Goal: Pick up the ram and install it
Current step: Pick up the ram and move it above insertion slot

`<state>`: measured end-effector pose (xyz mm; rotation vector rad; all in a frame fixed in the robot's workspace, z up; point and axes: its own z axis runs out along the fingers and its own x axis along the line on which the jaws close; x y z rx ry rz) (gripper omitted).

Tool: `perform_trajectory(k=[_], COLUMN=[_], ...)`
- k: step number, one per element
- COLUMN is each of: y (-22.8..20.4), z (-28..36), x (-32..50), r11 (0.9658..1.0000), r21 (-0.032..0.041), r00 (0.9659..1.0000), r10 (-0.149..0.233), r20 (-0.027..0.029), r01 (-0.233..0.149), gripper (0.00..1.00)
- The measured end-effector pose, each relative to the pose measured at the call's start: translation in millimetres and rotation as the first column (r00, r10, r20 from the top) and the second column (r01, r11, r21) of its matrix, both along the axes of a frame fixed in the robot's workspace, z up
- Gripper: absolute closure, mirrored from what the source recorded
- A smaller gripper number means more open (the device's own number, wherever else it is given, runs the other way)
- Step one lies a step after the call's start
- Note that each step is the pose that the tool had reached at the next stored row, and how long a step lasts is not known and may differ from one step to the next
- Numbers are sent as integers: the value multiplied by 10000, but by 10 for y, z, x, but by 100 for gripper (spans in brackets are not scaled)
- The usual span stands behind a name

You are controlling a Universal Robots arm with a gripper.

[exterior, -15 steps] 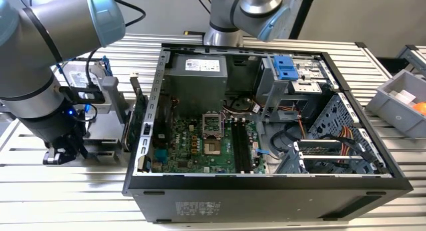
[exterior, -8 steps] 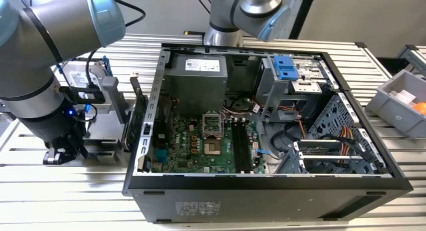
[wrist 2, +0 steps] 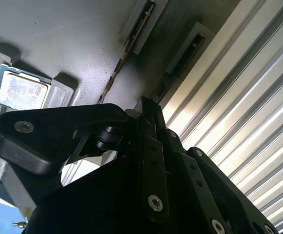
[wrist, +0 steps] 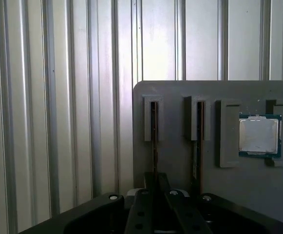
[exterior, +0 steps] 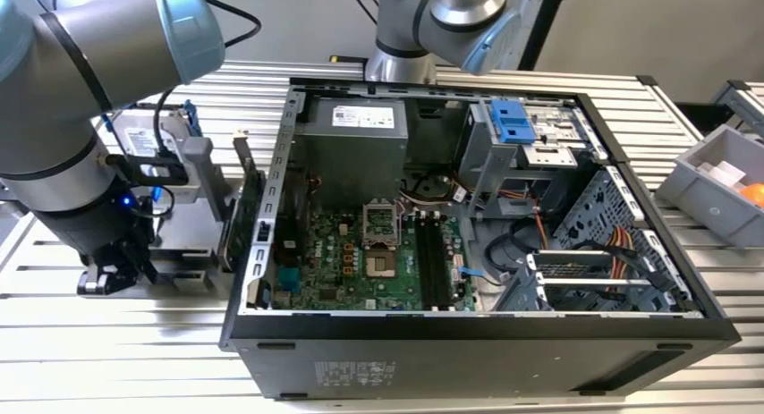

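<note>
First wrist view, gripper close over the ram, edge-up in holder

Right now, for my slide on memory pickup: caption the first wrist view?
Gripper lined up with one ram stick standing in the grey holder, processor chip alongside.

The grey holder is showing a matt, faintly grainy plastic face in the first wrist view. Beside the holder, the table's ribbed metal slats are gleaming and throwing back bright streaks. On the holder, the processor's metal lid is looking dull silver, rimmed by green board. In the holder's slot, the ram's edge is reading dark and matt. Over the holder, the gripper is looking matt black, its small screw heads shining.
</note>
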<state>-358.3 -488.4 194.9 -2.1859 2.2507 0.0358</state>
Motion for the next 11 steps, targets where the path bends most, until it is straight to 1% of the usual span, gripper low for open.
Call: perform_trajectory(k=[5,11], y=[-1,-1], z=[8,83], x=[0,0], r11=[10000,10000], r21=[-3,-12], r00=[10000,10000], r10=[1,1], r20=[-3,-1], r01=[-1,-1], gripper=[100,100])
